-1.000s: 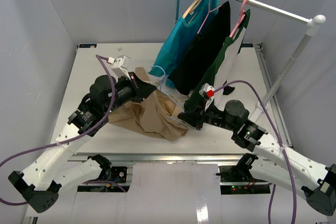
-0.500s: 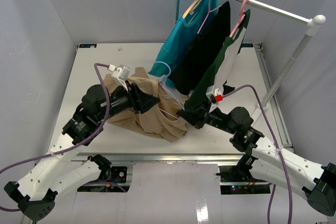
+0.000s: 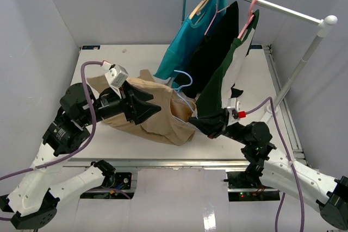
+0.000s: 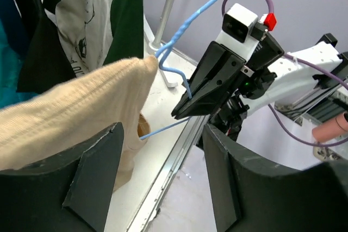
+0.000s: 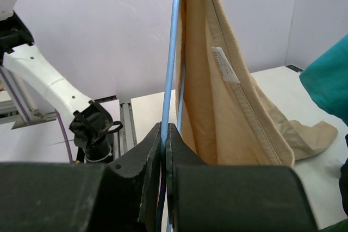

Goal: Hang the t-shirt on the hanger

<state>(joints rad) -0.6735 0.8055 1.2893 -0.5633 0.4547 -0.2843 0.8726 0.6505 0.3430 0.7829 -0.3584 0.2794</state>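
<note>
The tan t-shirt (image 3: 160, 118) lies bunched mid-table, with its collar end draped over the light-blue hanger (image 3: 184, 81). My right gripper (image 3: 197, 122) is shut on one end of the hanger, and the t-shirt (image 5: 228, 96) hangs beside that end. My left gripper (image 3: 148, 107) stands open over the shirt's left part with nothing between its fingers. In the left wrist view the t-shirt (image 4: 70, 118) lies just left of the left gripper (image 4: 163, 134). Beyond it the hanger (image 4: 190, 20) rises up out of the right gripper.
A white clothes rack (image 3: 272, 5) stands at the back right. On it hang a teal shirt (image 3: 182, 47), a black garment (image 3: 215, 52) and a dark green shirt (image 3: 220, 88). The table's metal front edge (image 3: 163, 161) runs just below the t-shirt.
My left gripper has opened, let go of the t-shirt and moved up. The right gripper shifted slightly right, still holding the hanger, whose hook now stands clear of the fabric.
</note>
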